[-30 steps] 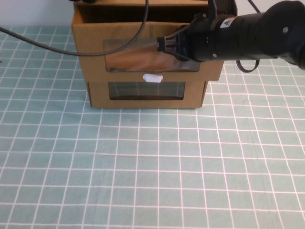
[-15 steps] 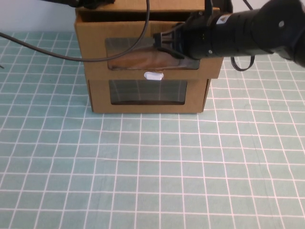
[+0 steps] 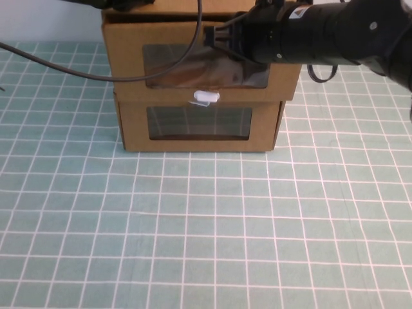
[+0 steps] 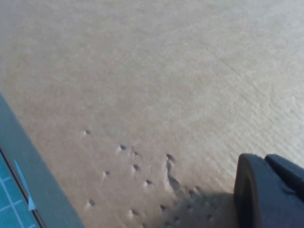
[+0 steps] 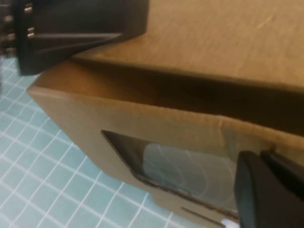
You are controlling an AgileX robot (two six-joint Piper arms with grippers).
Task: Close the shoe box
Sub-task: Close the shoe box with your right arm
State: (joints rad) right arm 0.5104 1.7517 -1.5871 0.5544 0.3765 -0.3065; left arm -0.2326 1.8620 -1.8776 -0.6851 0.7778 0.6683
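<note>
High view. Shoe box [image 3: 203, 61]: brown corrugated cardboard drawer, top tier of a two-box stack at the far middle of the table. Long axis runs left to right; clear window [image 3: 205, 65] and small white pull tab [image 3: 203, 97] face the camera. Drawer front stands forward of the box under it, overhanging it along the front and at both ends; a dark gap shows between drawer front and sleeve top in the right wrist view.

Lower box [image 3: 198, 125]: slightly narrower cardboard box with its own window, resting on the table, square to the grid lines.

Table [image 3: 206, 232]: pale green cloth with a white grid. Ground in front of the stack and to either side of it lies open.

Right gripper [image 3: 212, 40]: black, reaching in from the right, tip against the upper part of the shoe box front above the window. Fingers: together; two dark fingertips show side by side in its wrist view.

Left gripper [image 3: 125, 4]: at the upper left corner of the stack, resting on the cardboard top, mostly cut off by the frame edge. Fingers: together; its wrist view shows bare dimpled cardboard and two black fingertips side by side. A black cable [image 3: 96, 74] trails across the box front from the left.

Change from a second ago: the drawer front now sits further back, its overhang shorter, the pull tab higher in the view; the right gripper has moved back with it.
</note>
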